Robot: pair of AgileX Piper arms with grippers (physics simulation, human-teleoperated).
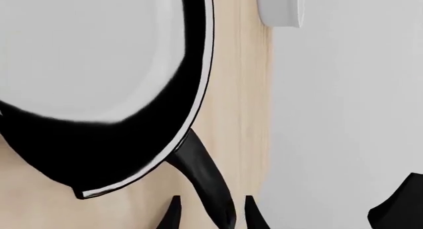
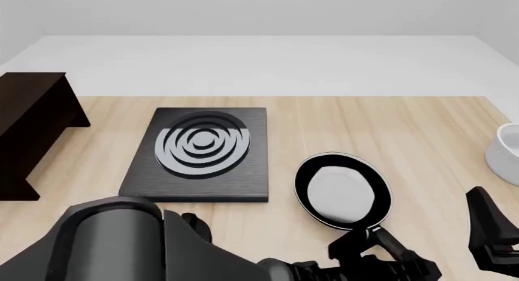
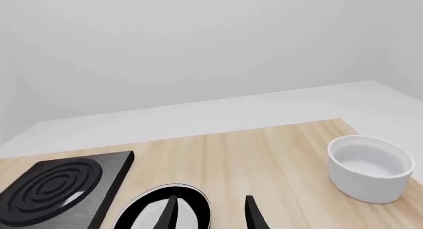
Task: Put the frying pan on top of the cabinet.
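The frying pan (image 2: 342, 190) lies on the table right of the middle, its handle (image 2: 388, 241) pointing toward the near edge. In the left wrist view the pan (image 1: 86, 55) fills the upper left of the frame and its handle (image 1: 205, 179) runs between my fingertips. My left gripper (image 1: 213, 211) is open, its fingers on either side of the handle; it also shows in the front view (image 2: 381, 252). My right gripper (image 3: 211, 214) is open and empty, to the right of the pan (image 3: 148, 211) and at the front view's right edge (image 2: 490, 232). The dark cabinet (image 2: 28, 129) stands at the far left.
A flat black stove plate (image 2: 199, 153) with grey rings lies between the cabinet and the pan, and shows in the right wrist view (image 3: 59, 189). A white bowl (image 3: 369, 167) stands at the table's right edge (image 2: 507, 150). My left arm (image 2: 121, 244) crosses the near side.
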